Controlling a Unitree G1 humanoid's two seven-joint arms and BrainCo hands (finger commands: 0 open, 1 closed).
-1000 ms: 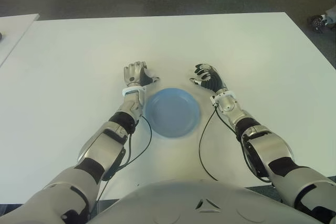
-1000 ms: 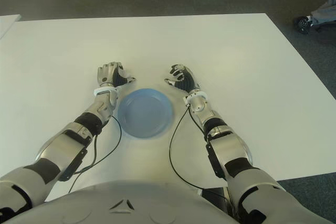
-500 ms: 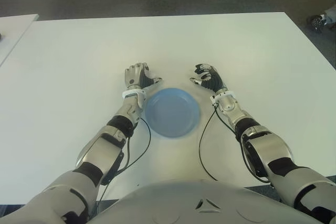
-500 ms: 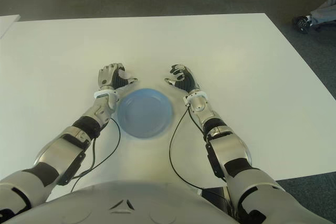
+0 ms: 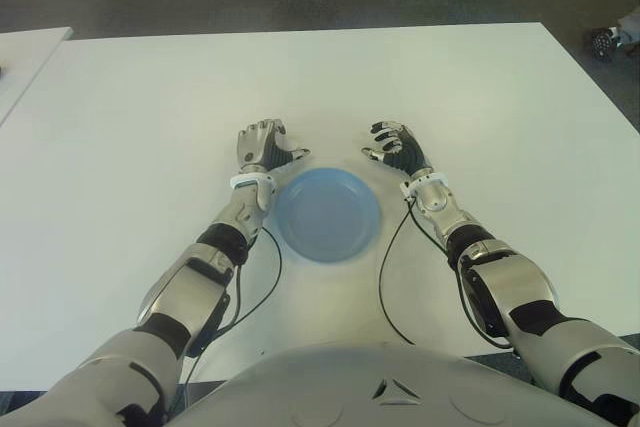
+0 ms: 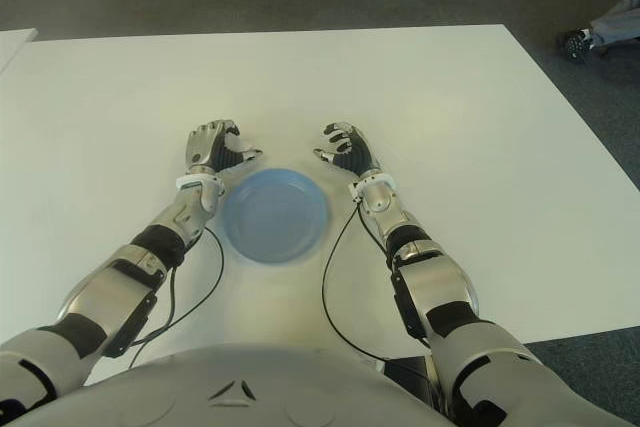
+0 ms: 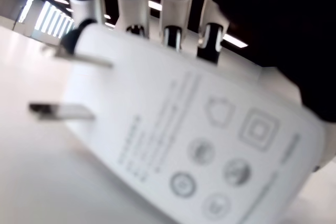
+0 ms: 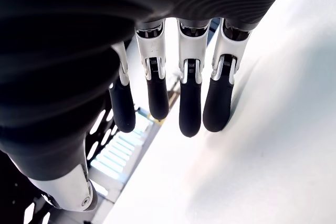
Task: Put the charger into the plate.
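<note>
Since a second ago, the left hand [image 5: 266, 148] has edged toward the blue plate [image 5: 329, 215] and now sits at its ten o'clock rim. Its fingers [image 7: 169, 35] curl around the white charger [image 7: 189, 140], prongs sticking out, above the white table [image 5: 140, 107]. At the plate's two o'clock, the right hand [image 5: 398, 150] hovers, fingers [image 8: 189, 109] loosely curved and holding nothing.

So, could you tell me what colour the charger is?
White charger, with grey printed symbols; left wrist view shows it best.
</note>
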